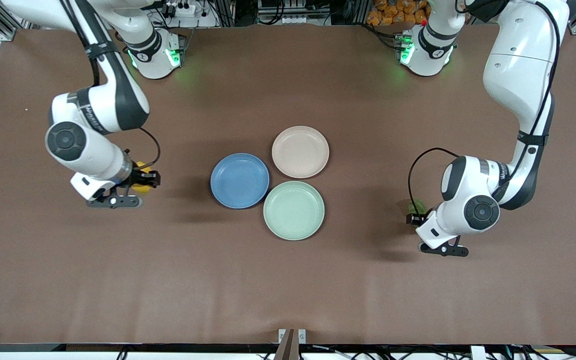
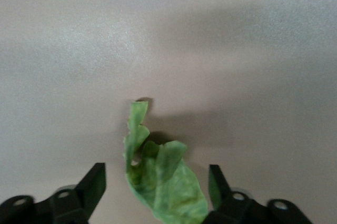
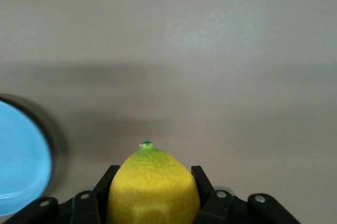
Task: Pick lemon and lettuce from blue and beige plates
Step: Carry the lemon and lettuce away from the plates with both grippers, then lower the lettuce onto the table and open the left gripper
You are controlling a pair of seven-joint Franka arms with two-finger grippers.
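Here only the wrist views show the right gripper clamping the lemon and the left gripper spread around the lettuce.

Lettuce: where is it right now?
The lettuce lies between the open fingers of the left gripper on bare table toward the left arm's end, off every plate; the green plate is the closest one.

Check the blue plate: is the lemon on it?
No, the blue plate is bare; the lemon sits between the right gripper fingers.

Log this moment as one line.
right gripper: shut on lemon | left gripper: open around lettuce | blue plate, beige plate: bare
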